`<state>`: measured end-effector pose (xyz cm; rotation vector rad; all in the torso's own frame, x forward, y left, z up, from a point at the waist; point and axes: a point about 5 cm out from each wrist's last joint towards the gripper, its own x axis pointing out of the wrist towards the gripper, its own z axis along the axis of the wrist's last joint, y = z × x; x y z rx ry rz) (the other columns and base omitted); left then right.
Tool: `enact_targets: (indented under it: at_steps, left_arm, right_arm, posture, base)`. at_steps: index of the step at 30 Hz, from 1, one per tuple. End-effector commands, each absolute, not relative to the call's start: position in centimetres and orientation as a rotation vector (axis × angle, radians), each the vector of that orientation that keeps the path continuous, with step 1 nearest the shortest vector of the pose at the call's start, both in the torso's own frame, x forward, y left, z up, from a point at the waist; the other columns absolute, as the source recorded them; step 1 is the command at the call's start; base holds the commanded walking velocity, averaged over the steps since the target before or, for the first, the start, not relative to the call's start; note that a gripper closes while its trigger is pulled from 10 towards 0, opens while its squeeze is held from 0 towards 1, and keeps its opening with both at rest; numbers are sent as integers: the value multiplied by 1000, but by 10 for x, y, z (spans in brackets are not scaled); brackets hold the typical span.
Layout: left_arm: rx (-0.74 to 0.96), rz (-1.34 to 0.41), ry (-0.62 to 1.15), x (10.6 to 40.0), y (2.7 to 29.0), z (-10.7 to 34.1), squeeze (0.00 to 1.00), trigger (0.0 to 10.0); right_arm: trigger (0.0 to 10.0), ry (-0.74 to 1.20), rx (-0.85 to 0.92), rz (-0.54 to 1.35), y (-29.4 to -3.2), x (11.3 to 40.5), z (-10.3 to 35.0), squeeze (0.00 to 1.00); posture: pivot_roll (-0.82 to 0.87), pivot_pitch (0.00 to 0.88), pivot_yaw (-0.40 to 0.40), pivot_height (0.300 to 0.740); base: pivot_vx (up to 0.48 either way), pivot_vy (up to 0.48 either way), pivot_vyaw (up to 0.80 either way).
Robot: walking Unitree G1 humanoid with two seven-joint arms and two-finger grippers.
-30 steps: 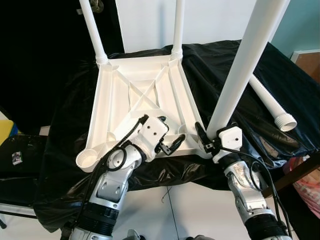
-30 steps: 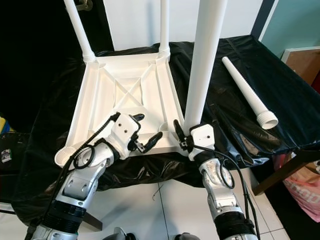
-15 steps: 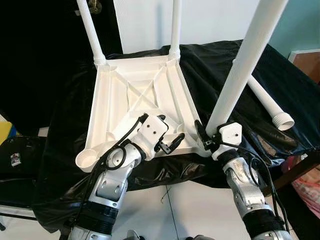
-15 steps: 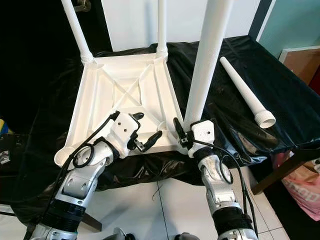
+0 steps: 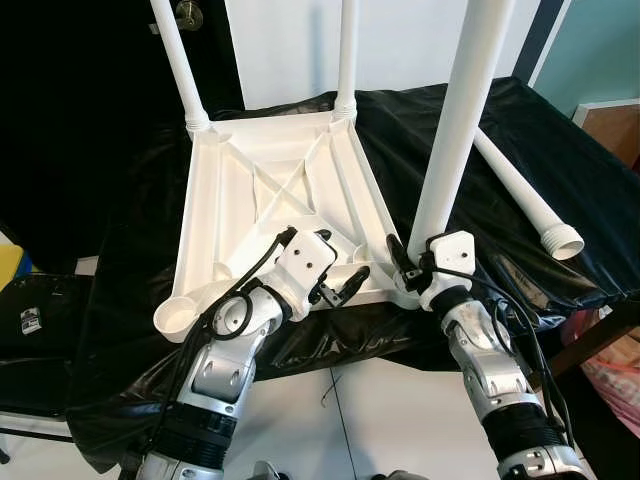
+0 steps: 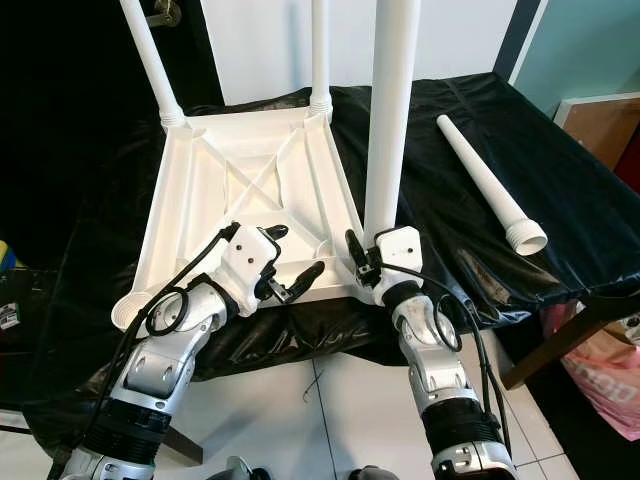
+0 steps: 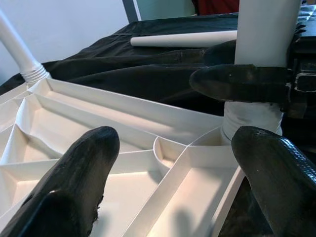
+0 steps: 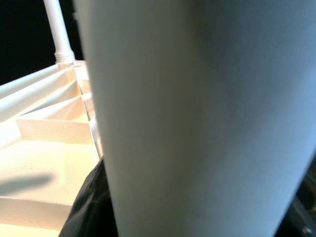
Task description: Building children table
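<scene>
The leg [image 5: 455,120] in the right claw [image 6: 366,266] has swung from leaning toward the robot's right to nearly upright, its base now at the near right corner socket of the upturned table [image 5: 270,190] on the black-draped tabletop [image 5: 560,170]. The left claw [image 5: 335,290] hovers spread over the near edge; the right pinches the leg's base. Stiff, light, slick plastic: grip low. The left wrist view shows the leg's end at the socket; a spare leg [image 6: 490,190] lies right.

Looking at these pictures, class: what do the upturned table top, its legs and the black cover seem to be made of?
Table top: likely moulded white plastic, with ribbed underside and smooth sheen. Legs: same-looking plastic tubes with threaded ends. Cover: thin glossy plastic sheeting, wrinkled and shiny.
</scene>
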<state>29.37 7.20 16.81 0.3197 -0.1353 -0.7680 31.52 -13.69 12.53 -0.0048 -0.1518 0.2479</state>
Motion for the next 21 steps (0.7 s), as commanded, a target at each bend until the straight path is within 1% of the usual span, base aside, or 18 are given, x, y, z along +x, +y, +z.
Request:
enact_targets:
  at_steps: [1, 4, 10, 16, 21]
  left_arm:
    - [322, -709, -159, 294, 73, 173, 0, 10000]
    - [322, -709, -160, 294, 73, 173, 0, 10000]
    - [321, -710, -161, 295, 73, 173, 0, 10000]
    - [322, -714, -164, 295, 72, 173, 0, 10000]
    - [320, -714, -164, 295, 71, 173, 0, 10000]
  right_arm:
    - [10000, 113, 27, 217, -142, 304, 77, 0]
    - [10000, 140, 57, 206, -142, 303, 74, 0]
    - [10000, 127, 38, 209, -143, 303, 75, 0]
    - [10000, 75, -19, 236, -139, 298, 79, 0]
    - [10000, 73, -9, 213, -140, 297, 79, 0]
  posture:
    - [-21, 92, 28, 740]
    - [-21, 91, 29, 740]
    - [-24, 88, 28, 740]
    - [-25, 87, 27, 740]
    - [-24, 86, 25, 740]
  base:
    - [0, 0, 0]
    - [0, 0, 0]
    - [0, 0, 0]
    - [0, 0, 0]
    - [0, 0, 0]
